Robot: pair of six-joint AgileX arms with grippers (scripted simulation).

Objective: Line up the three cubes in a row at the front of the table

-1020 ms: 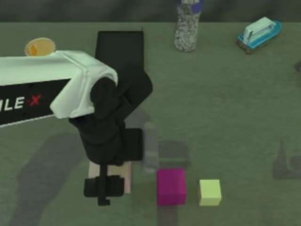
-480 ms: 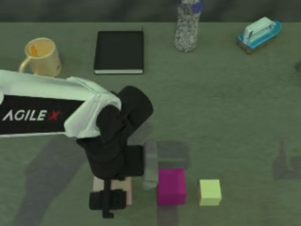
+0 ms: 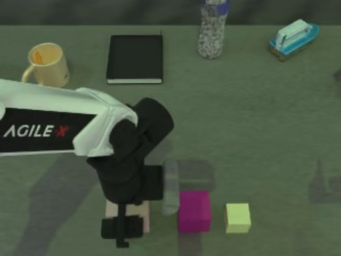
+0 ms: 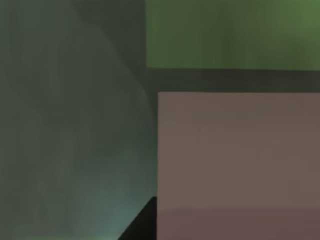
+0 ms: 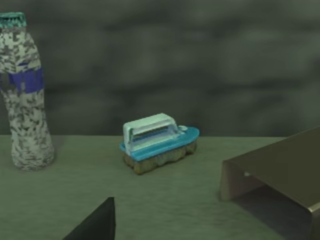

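The three cubes sit near the table's [image 3: 266, 133] front edge. The large pale pink cube [image 3: 145, 216] is leftmost and mostly hidden under my left arm. The magenta cube [image 3: 194, 211] is to its right, then the small yellow-green cube [image 3: 237, 217]. My left gripper [image 3: 122, 228] is down over the pink cube and shut on it. In the left wrist view the pink cube [image 4: 235, 160] fills the lower right of the frame, with one dark finger [image 4: 142, 227] against its side. My right gripper [image 5: 142, 236] is out of the top view, parked and open, with one finger [image 5: 97, 225] showing.
Along the back stand a yellow mug [image 3: 47, 64], a black book [image 3: 135, 58], a speckled bottle [image 3: 212, 29] and a blue-and-white stapler-like object [image 3: 294, 37]. A tan angular piece [image 5: 280, 170] lies close to the right wrist camera.
My left arm has swung toward the front edge with the pink cube, uncovering the mug and the book. Over the last half second it has barely moved.
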